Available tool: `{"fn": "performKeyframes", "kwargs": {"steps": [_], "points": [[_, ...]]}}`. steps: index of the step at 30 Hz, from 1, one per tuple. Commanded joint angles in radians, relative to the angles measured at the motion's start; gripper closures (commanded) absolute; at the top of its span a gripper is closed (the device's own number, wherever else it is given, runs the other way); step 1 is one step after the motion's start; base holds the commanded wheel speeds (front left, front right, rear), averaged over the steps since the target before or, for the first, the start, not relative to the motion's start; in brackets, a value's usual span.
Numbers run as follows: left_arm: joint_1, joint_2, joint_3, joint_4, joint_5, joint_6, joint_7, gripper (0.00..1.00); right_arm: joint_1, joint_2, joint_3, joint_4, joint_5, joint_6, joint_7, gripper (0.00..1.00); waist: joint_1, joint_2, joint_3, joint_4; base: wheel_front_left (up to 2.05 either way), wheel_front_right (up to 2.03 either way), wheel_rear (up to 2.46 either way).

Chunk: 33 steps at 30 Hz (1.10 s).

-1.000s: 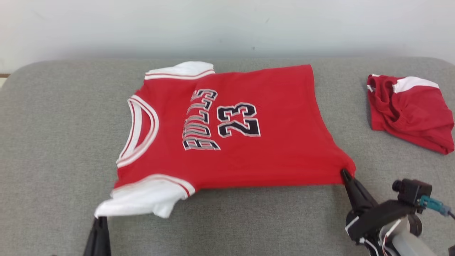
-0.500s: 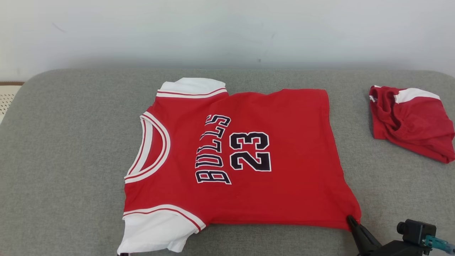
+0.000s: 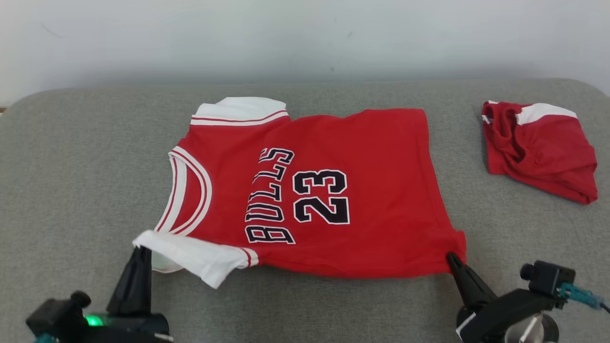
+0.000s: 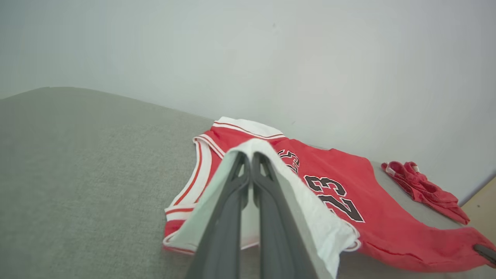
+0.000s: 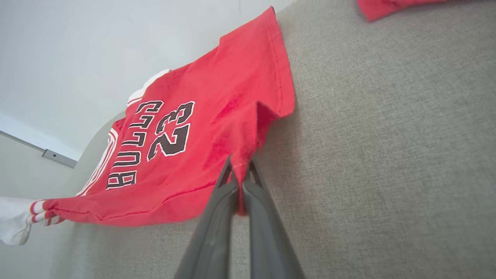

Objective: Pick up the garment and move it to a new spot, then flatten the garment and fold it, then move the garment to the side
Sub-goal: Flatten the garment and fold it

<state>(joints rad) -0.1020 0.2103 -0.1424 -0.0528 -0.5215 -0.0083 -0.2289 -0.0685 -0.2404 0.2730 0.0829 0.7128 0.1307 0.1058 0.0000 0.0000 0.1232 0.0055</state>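
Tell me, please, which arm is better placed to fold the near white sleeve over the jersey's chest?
Left, I think. The left gripper is shut on that white sleeve of the jersey; the right gripper pinches the hem corner at the opposite end.

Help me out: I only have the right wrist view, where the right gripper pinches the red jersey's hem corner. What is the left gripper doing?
Observer: The left gripper is shut on the jersey's near white sleeve, which drapes over its fingers.
Operator: What is the red scrap at the top edge of my view?
Observer: A second red garment with a white patch, crumpled on the grey cushion.
Operator: Does it touch the jersey?
Observer: No, the head view shows bare cushion between it and the jersey.
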Motion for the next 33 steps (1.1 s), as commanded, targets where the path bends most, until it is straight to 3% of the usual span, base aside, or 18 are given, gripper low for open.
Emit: {"fn": "performKeyframes", "kwargs": {"steps": [1,13,33], "points": [[-0.05,0.019,0.006,0.019,0.002,-0.007,0.015,1.0,-0.033,0.015,0.001,0.004,0.008,0.0,0.013,1.0,0.0,0.0,0.017,-0.022,0.0,0.0,0.0],[-0.282,0.079,-0.008,0.215,-0.004,-0.059,0.083,1.0,-0.197,0.061,0.016,0.123,0.022,0.0,0.044,1.0,0.0,0.0,0.076,-0.068,0.0,0.0,0.0],[-0.525,0.104,-0.066,0.598,-0.001,-0.11,0.022,1.0,-0.433,0.107,0.078,0.307,0.052,0.0,0.036,1.0,0.0,0.0,0.121,-0.102,0.0,0.0,0.0]]}}
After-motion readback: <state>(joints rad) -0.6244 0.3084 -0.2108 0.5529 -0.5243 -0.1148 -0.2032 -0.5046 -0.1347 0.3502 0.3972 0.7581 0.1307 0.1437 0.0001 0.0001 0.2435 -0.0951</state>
